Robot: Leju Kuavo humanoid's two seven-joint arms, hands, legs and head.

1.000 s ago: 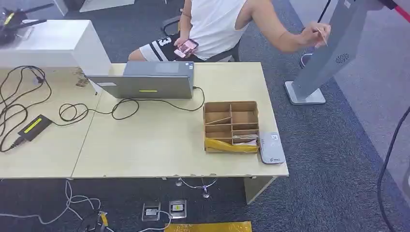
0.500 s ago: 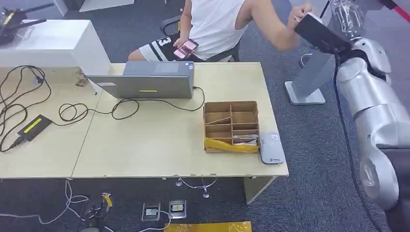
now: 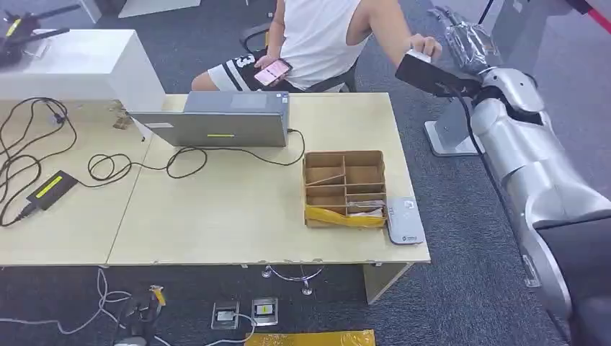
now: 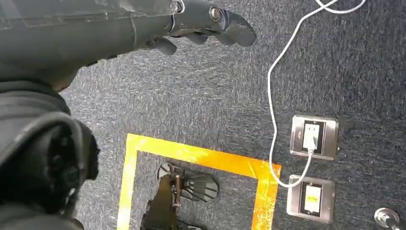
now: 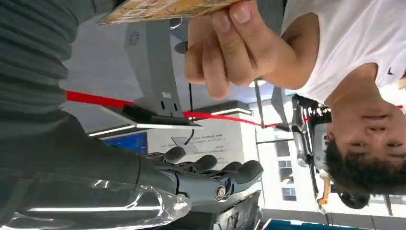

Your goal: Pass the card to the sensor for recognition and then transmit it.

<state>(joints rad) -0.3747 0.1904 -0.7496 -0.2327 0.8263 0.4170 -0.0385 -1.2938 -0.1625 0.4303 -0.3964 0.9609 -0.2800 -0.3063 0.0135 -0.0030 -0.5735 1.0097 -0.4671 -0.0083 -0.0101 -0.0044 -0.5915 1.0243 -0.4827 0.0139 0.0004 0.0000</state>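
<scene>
A large white numeral 3 stands on the dark shorts (image 3: 234, 68) of the person sitting behind the counter, seen from the head view. A small dark logo mark sits on the person's white sleeveless shirt (image 5: 390, 72) in the right wrist view, too small to read as a brand. In the same view a white wall panel (image 5: 203, 139) behind the grey kiosk carries a line of small dark characters, which are too small and turned to make out. The grey card reader (image 3: 403, 220) at the counter's edge bears a small printed mark near its lower end, also illegible. No other writing can be read.
</scene>
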